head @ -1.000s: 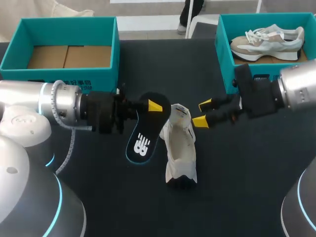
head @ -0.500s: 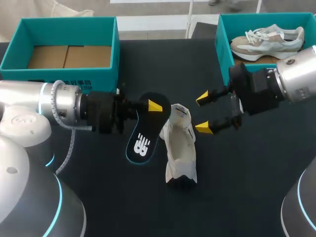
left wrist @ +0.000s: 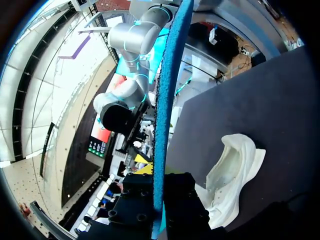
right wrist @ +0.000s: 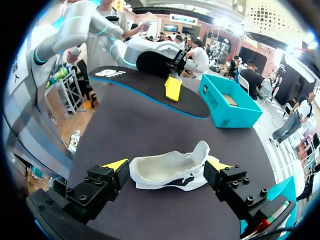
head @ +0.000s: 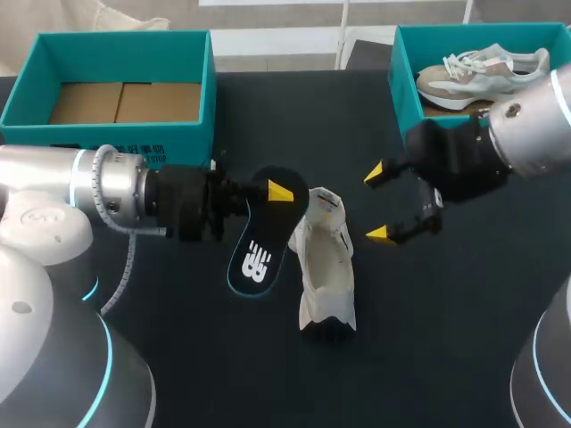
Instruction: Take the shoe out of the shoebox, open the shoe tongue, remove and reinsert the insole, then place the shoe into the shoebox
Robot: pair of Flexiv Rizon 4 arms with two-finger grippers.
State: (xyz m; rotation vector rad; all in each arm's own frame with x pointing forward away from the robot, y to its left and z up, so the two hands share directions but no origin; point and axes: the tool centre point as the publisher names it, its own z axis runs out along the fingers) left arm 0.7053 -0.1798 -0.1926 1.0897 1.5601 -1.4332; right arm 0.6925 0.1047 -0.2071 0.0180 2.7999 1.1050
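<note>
A black table [head: 178, 357] carries two teal boxes, one at each far corner. The left box [head: 134, 143] shows only its bare cardboard floor, and the right box [head: 403, 85] holds a grey and white shoe [head: 482, 76]. A second, white shoe [head: 326, 267] stands upright near the middle of the table, out of both boxes. That makes two shoes, two boxes and one insole. The black insole [head: 263, 245], edged in blue, is out of the shoe. The left gripper [head: 272, 190] is clenched on it near one end, and its other end sticks out about level, high above the table. The right gripper [head: 377, 203] hovers near the shoe's other side with its fingers spread wide and nothing in them. In the right wrist view the shoe lies ahead, between the two tips, with neither tip touching it. The insole looks thin, light and bendy, so it would likely flop or buckle if pushed in from the far end. The shoe looks soft in the upper and likely to slide on the cloth. The firmer heel collar or sole edge seems the safest place to pinch it while the insole goes back.
</note>
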